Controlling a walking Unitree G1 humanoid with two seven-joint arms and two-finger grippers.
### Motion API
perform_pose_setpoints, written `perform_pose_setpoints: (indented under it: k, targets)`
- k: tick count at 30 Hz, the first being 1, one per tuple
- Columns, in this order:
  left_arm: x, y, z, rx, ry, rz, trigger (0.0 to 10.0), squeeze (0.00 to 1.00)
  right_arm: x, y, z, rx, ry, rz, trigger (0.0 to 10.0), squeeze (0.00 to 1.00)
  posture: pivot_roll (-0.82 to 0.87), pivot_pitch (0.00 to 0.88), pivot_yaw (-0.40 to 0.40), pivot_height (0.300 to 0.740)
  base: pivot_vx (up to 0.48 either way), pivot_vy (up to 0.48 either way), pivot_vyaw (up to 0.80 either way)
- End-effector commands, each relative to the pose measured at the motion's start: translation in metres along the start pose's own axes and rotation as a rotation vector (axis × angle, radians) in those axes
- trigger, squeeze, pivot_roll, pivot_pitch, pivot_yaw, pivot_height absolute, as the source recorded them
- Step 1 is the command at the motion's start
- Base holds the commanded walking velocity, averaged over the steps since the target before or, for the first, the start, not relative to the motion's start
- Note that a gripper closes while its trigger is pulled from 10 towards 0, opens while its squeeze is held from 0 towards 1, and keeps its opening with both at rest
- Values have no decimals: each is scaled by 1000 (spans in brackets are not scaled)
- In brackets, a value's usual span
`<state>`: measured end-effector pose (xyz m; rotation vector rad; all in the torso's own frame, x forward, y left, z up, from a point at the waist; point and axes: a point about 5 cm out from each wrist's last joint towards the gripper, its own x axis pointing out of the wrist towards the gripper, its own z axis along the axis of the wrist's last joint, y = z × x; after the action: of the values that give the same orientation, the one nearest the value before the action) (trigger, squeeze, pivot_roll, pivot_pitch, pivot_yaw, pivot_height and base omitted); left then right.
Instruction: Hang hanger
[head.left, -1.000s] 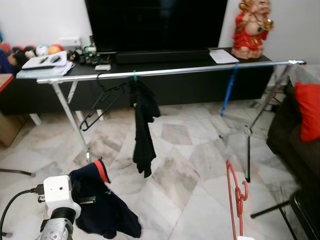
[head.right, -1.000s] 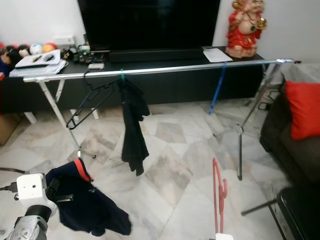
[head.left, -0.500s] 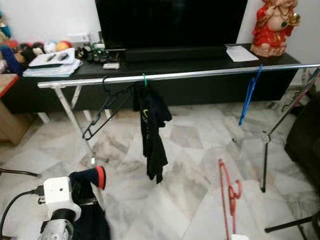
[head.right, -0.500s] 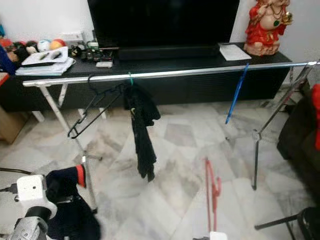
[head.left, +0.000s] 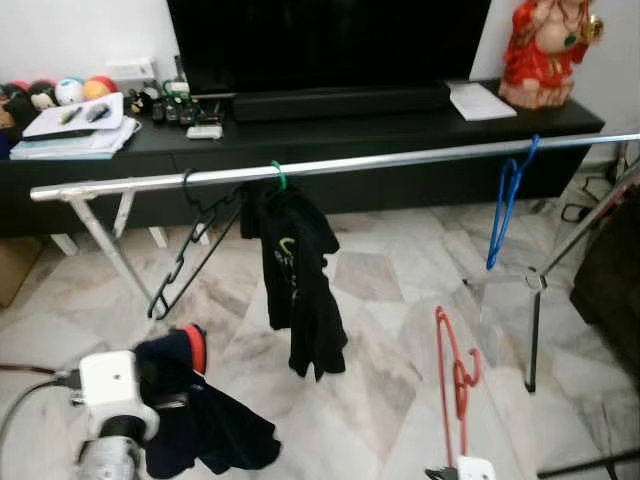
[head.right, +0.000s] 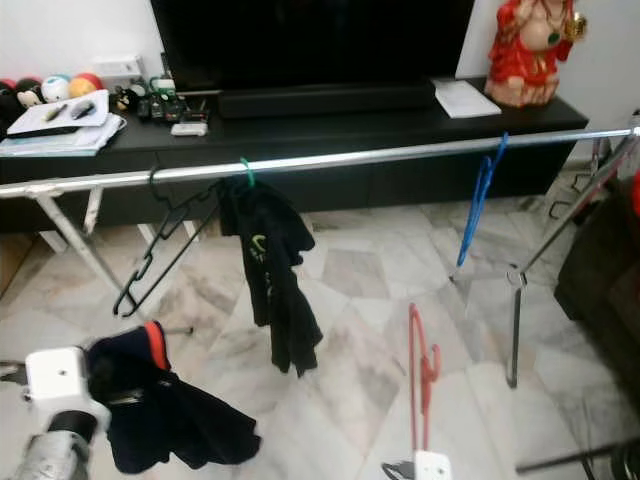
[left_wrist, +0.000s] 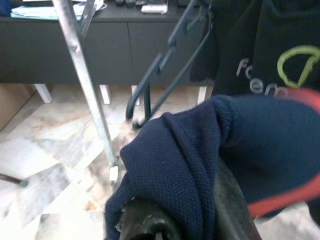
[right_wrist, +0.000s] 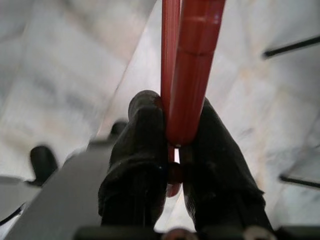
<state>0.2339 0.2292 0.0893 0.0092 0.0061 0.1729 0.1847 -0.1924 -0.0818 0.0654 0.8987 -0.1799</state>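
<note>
R gripper was clamped on the red hanger, fingers pinching its lower bar from both sides. The hanger stood on end, hook out to the right, in front of the rail and below it, not touching; it sat between the black shirt and the blue hanger, nearer the robot than both.

L gripper was wrapped in a navy garment w/ a red collar; fingers closed on the cloth, as far as the wrist view lets me judge, since fabric covers most of them. The garment drooped low, below the rail's left end, w/ a white camera box on the wrist beside it.

On the rail: a black hanger hung tilted near the left end, just beside the black shirt on its green hook. The blue hanger hung towards the right end. A rail leg slanted down at the left, another leg at the right.

Behind the rail stood a long black TV bench w/ a TV, papers and small balls at its left end, a sheet and red statue at its right. Marble floor under the rail.
</note>
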Motion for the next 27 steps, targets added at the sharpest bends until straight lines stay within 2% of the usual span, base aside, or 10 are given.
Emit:
perform_pose_setpoints:
  k: [1,17,22,27]
  targets:
    - [-1,8,6,23,-25,19,10000,0,0,8,1,9,-10,17,10000,0,-12,131,-4,740,315,0,0]
    - [-2,6,5,17,-20,9,10000,0,3,16,21,19,-69,35,10000,0,-10,129,-2,740,319,0,0]
    - [-2,5,5,16,-19,4,10000,0,6,20,42,27,-125,49,10000,0,-6,127,-2,740,313,0,0]
    - [-3,5,6,15,-23,6,10000,0,8,21,63,40,-171,52,10000,0,-7,127,-2,740,0,0,0]
